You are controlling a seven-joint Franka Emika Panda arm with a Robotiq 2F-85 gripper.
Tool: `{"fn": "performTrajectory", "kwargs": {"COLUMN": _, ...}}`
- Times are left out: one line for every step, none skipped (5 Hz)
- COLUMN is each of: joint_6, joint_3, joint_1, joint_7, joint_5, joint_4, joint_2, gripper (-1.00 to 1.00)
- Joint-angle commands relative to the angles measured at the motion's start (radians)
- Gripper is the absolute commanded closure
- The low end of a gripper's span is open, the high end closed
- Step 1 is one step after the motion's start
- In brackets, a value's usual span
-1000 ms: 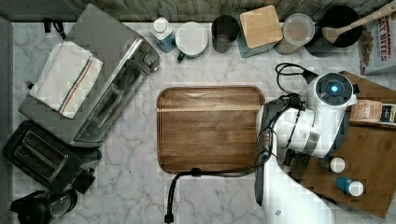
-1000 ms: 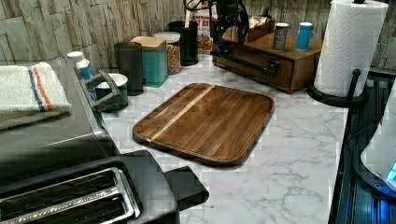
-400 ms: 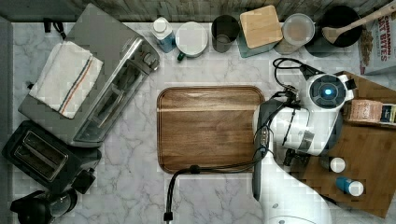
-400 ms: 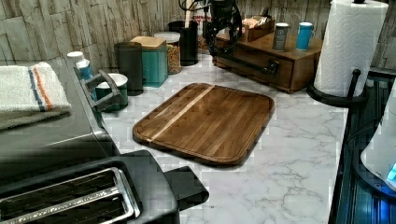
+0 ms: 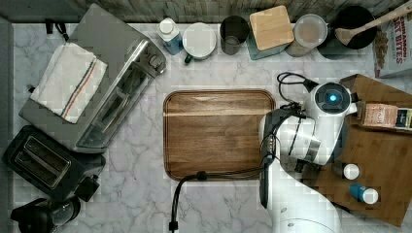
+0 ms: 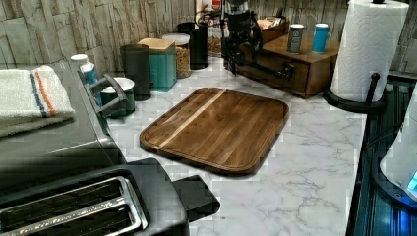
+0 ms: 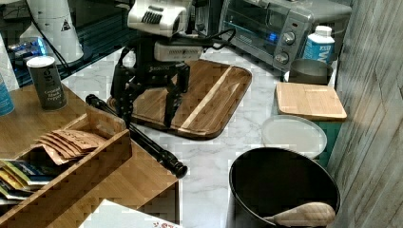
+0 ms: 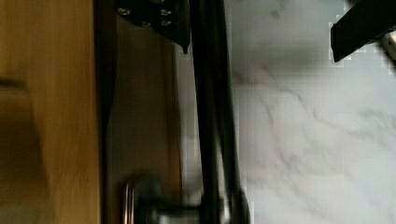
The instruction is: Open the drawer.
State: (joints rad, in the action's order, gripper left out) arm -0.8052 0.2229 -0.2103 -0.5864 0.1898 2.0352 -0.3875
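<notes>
The wooden cabinet (image 6: 300, 73) stands on the marble counter (image 6: 314, 147) at the left view's far right, beside a paper towel roll (image 6: 366, 46), and the drawer (image 6: 275, 69) occupies its front face below the top board. The drawer's black bar handle (image 7: 138, 135) runs across that front; in the right view it extends diagonally from near the cutting board (image 7: 209, 95) toward the black bowl (image 7: 280, 190). The drawer appears closed or very nearly so, though its front is partly hidden behind the arm and this cannot be confirmed. The gripper (image 7: 145, 104) hangs from the white wrist directly at the handle, fingers pointing down and set wide apart, one finger (image 7: 124, 97) on the cabinet side of the bar and the other (image 7: 172, 99) on the counter side. In the wrist view the handle (image 8: 212, 116) passes between the two fingertips with marble visible beyond it, and neither fingertip is seen pressing the bar. In the top view the arm (image 5: 311, 141) stands between the cutting board (image 5: 218, 133) and the cabinet (image 5: 384, 160). Two small containers (image 6: 307, 38) stand on the cabinet top, with a wooden tray of packets (image 7: 66, 156) beside them. A toaster oven (image 5: 97, 87), a toaster (image 5: 46, 162) and a row of canisters (image 5: 269, 29) stand well apart from the cabinet.
</notes>
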Motion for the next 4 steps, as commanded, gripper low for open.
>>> {"fn": "performTrajectory", "kwargs": {"joint_6": -0.07, "joint_3": 0.013, "joint_1": 0.007, "joint_7": 0.092, "joint_5": -0.017, "joint_4": 0.052, "joint_2": 0.02, "gripper": -1.0}}
{"fn": "performTrajectory", "kwargs": {"joint_6": -0.092, "joint_3": 0.024, "joint_1": 0.064, "joint_7": 0.183, "joint_5": 0.004, "joint_4": 0.059, "joint_2": 0.034, "gripper": -1.0}}
{"fn": "performTrajectory", "kwargs": {"joint_6": -0.142, "joint_3": -0.017, "joint_1": 0.085, "joint_7": 0.195, "joint_5": -0.001, "joint_4": 0.041, "joint_2": 0.019, "gripper": -1.0}}
{"fn": "performTrajectory", "kwargs": {"joint_6": -0.179, "joint_3": -0.078, "joint_1": 0.114, "joint_7": 0.242, "joint_5": -0.04, "joint_4": 0.007, "joint_2": -0.01, "gripper": -1.0}}
